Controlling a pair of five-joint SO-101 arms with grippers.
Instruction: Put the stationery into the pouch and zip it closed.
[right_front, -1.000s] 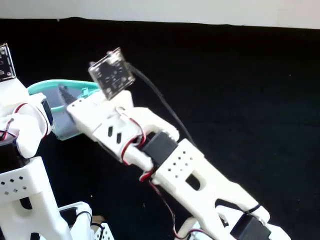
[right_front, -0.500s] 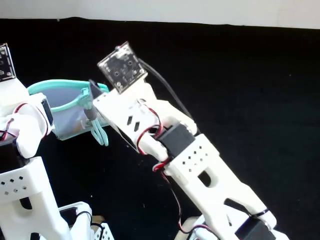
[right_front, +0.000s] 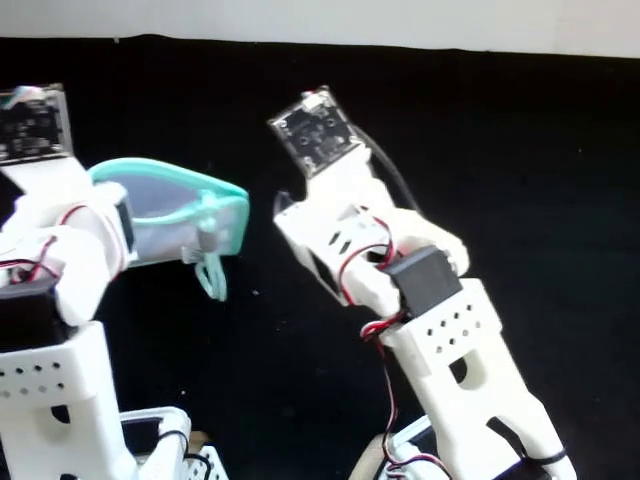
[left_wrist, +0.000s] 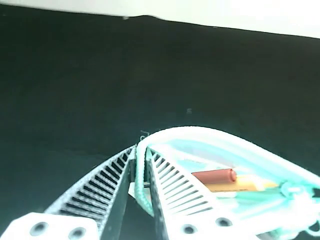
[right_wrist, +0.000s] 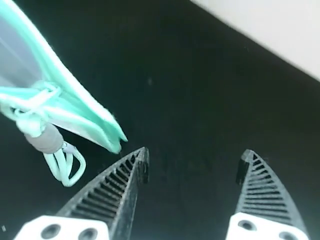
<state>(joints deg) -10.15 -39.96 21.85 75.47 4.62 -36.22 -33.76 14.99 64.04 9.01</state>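
Observation:
A teal-rimmed pouch (right_front: 170, 218) hangs above the black table, and my left gripper (left_wrist: 142, 172) is shut on its rim. Through the gaping mouth a pencil (left_wrist: 235, 184) with a red-brown end lies inside. The zip pull (right_front: 210, 272), a grey bead with a teal cord loop, dangles from the pouch's right end. My right gripper (right_wrist: 195, 155) stands open with nothing between its fingers, just right of the pouch's tip (right_wrist: 112, 137) and apart from the zip pull (right_wrist: 55, 152). In the high view this right gripper (right_front: 284, 210) sits a short gap from the pouch.
The black table (right_front: 520, 160) stretches wide to the right and back, ending at a pale wall along the far edge. The left arm's white base (right_front: 50, 400) stands at the front left, with white printed parts beside it at the bottom edge.
The right gripper has let go of the zip pull and drawn back to the right, away from the pouch. The left arm has carried the pouch to the right.

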